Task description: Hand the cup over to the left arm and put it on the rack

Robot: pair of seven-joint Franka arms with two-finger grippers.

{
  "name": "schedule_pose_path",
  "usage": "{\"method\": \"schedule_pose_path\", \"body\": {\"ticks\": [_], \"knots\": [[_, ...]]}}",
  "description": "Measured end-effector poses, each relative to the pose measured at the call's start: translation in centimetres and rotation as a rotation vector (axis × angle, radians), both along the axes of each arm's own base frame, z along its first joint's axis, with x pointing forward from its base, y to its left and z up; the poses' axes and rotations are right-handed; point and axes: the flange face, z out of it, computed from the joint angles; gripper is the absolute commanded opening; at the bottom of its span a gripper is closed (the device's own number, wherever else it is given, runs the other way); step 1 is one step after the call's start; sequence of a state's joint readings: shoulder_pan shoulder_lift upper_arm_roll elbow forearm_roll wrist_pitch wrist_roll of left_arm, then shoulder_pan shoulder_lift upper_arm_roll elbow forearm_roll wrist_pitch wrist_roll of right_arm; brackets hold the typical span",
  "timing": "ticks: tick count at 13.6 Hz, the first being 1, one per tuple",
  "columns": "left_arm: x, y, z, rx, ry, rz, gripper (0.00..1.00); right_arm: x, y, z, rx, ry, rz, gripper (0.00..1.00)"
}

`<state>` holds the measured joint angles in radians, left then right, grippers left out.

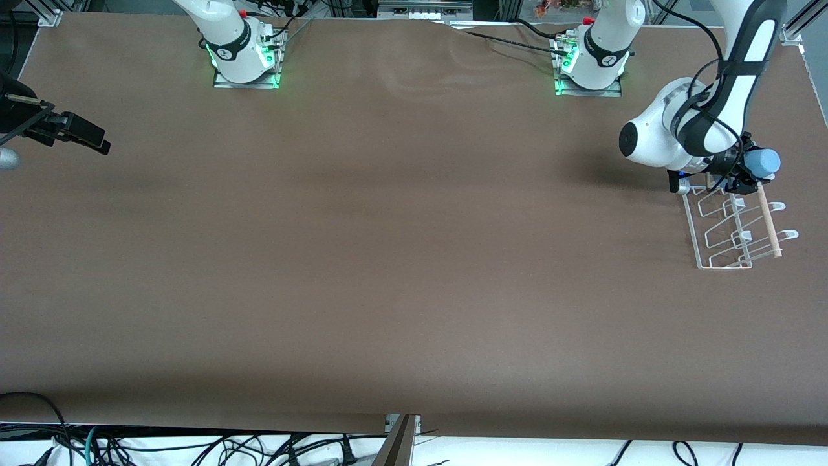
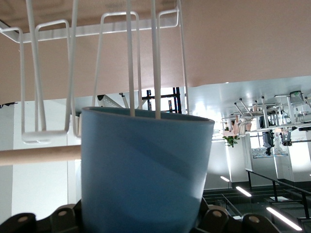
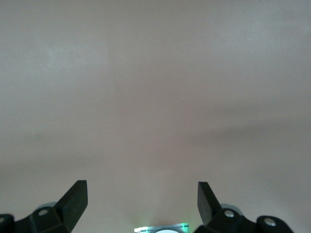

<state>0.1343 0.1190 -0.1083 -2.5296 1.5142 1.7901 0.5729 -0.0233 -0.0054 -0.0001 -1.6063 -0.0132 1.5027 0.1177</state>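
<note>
Cup point(image 1: 763, 162): right of frame, clamped sideways in left gripper point(image 1: 744, 173), its mouth threaded onto rack point(image 1: 737, 226) prongs for hanging. Right gripper point(image 3: 141, 199): left edge, wide, empty, waiting over desk point(image 1: 388, 259).

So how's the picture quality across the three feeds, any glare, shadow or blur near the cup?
Front view: even light, soft shadow under the left arm, cup in the left gripper over the rack is sharp. Left wrist view: cup fills the frame, shaded, with bright background lights. Right wrist view: plain table, right gripper open.
</note>
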Motion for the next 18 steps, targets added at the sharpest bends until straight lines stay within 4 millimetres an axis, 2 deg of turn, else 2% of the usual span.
{"method": "schedule_pose_path", "body": {"ticks": [3,4,5,6,13,15,18], "knots": [[-0.1,-0.2,-0.9,-0.007,-0.01,0.001,0.0,-0.2,0.0,-0.1,0.003,0.015,0.0,1.0],[-0.1,-0.3,-1.2,-0.016,-0.016,-0.001,0.07,-0.3,0.1,-0.2,0.005,0.022,0.0,1.0],[0.1,-0.4,-1.4,-0.028,-0.024,-0.004,0.69,-0.3,0.1,-0.2,0.005,0.025,0.0,1.0],[0.4,-0.5,-1.3,-0.039,-0.032,-0.009,1.0,-0.3,0.1,-0.2,0.006,0.027,0.0,1.0],[3.3,-0.6,0.7,-0.054,-0.106,-0.006,1.0,-0.4,0.1,-0.2,0.009,0.036,0.0,1.0],[4.1,-0.6,1.5,-0.091,-0.147,0.062,1.0,-0.5,0.2,-0.3,0.009,0.04,0.0,1.0],[7.9,-1.0,5.7,-0.224,-0.296,0.256,1.0,-0.6,0.2,-0.3,0.009,0.051,0.0,1.0]]}}
